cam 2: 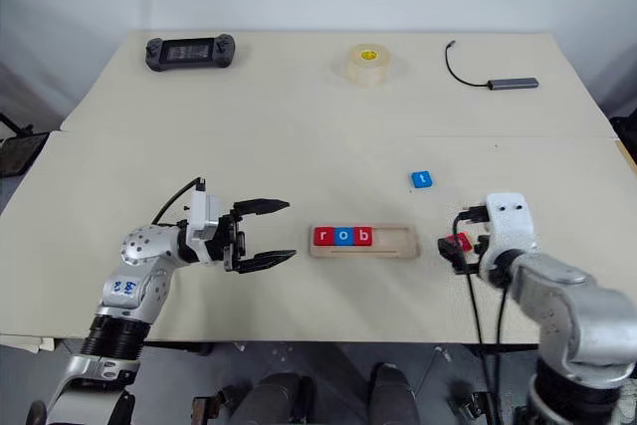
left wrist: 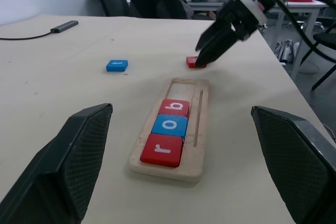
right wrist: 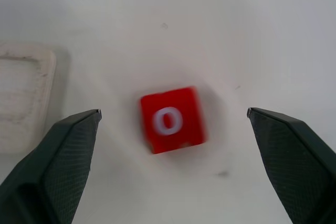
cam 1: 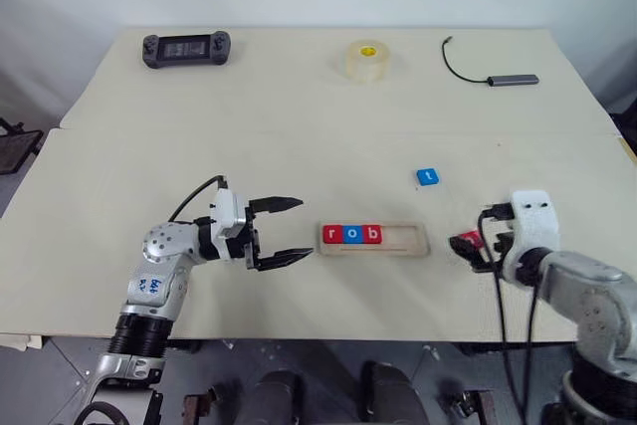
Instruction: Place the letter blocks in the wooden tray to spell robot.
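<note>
Your wooden tray (cam 1: 403,243) already holds r, o and b at its left end, so the fourth letter is the step in hand. The red o block (right wrist: 171,119) lies on the table (cam 1: 299,126) just right of the tray, between the wide-spread fingers of your right gripper (right wrist: 170,129); close on it next. The blue t block (cam 1: 427,177) waits farther back. Your left gripper (cam 1: 289,230) hovers open, left of the tray.
</note>
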Controlling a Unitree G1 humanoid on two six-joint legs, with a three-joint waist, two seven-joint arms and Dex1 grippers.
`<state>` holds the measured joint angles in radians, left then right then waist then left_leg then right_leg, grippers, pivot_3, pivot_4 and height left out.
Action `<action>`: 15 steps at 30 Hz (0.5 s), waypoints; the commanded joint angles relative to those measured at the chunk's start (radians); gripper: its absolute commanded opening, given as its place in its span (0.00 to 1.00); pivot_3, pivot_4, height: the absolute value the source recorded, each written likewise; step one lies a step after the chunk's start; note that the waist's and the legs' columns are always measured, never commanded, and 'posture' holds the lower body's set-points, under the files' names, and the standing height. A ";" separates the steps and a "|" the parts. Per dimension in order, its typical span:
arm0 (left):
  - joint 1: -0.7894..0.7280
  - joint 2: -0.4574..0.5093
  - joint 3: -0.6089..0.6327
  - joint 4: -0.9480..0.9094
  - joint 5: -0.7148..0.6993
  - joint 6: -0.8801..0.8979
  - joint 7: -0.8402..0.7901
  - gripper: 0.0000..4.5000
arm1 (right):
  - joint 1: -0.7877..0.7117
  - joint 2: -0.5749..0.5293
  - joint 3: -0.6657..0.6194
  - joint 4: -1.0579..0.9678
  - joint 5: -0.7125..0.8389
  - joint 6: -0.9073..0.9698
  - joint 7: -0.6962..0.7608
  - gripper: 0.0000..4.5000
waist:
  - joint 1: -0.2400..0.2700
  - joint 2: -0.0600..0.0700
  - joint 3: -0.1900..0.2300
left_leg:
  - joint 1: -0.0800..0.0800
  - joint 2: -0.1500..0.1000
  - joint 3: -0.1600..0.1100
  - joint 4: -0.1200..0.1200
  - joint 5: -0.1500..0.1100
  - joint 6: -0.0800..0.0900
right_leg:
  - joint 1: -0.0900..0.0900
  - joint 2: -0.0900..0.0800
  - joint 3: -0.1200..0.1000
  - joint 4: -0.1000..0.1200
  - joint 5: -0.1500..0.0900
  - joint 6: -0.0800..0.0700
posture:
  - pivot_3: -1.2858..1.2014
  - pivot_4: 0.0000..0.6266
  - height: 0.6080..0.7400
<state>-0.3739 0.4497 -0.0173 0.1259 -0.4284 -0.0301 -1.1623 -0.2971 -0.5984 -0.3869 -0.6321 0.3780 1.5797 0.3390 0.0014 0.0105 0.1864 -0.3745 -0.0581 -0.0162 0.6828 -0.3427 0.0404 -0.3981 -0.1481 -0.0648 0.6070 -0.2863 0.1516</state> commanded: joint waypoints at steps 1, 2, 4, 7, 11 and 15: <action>0.027 0.008 0.016 -0.052 -0.004 -0.014 0.009 1.00 | 0.047 -0.214 0.091 0.064 0.054 -0.235 0.238 1.00 | 0.000 0.000 0.000 | 0.000 0.000 0.000 0.000 0.000 0.000 | 0.000 0.000 0.000 -0.001 0.000 0.000 | 0.52 0.24 1.00; 0.032 0.009 0.015 -0.060 -0.005 -0.014 0.013 1.00 | 0.073 -0.275 0.122 0.098 0.045 -0.354 0.318 1.00 | 0.000 -0.001 0.000 | 0.000 0.001 0.000 -0.001 0.000 0.000 | 0.001 0.001 -0.001 -0.002 0.000 0.000 | 0.52 0.24 1.00; 0.040 0.010 0.015 -0.071 -0.005 -0.013 0.018 1.00 | 0.107 -0.364 0.172 0.184 0.004 -0.601 0.464 1.00 | -0.001 -0.002 0.000 | 0.000 0.001 0.000 -0.001 0.000 0.000 | 0.001 0.001 -0.001 -0.003 0.000 0.000 | 0.52 0.24 1.00; 0.047 0.010 0.017 -0.085 -0.003 -0.012 0.028 1.00 | 0.100 -0.467 0.271 0.387 -0.091 -1.027 0.696 1.00 | -0.002 -0.002 0.001 | 0.000 0.001 0.001 -0.001 0.000 0.001 | 0.002 0.001 -0.001 -0.004 0.001 0.001 | 0.52 0.24 1.00; 0.055 0.008 0.013 -0.102 -0.002 -0.013 0.036 1.00 | -0.031 -0.480 0.388 0.675 -0.159 -1.353 0.888 1.00 | -0.004 -0.002 0.001 | 0.003 0.001 0.003 0.000 0.000 0.001 | 0.005 0.001 0.000 -0.006 0.002 0.003 | 0.52 0.24 1.00; 0.065 0.015 -0.002 -0.128 0.003 -0.022 0.021 1.00 | -0.174 -0.445 0.481 0.909 -0.221 -1.558 1.031 1.00 | -0.004 -0.002 0.001 | 0.003 0.002 0.002 0.000 0.000 0.001 | 0.005 0.001 -0.001 -0.007 0.002 0.003 | 0.52 0.24 1.00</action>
<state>-0.3161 0.4529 -0.0194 0.0425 -0.4279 -0.0334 -1.1291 -0.4394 -1.0451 0.0738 0.2076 0.1825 0.1216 1.2963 -0.0031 0.0083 0.1872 -0.3715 -0.0558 -0.0144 0.6827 -0.3426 0.0411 -0.3928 -0.1474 -0.0659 0.6002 -0.2846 0.1547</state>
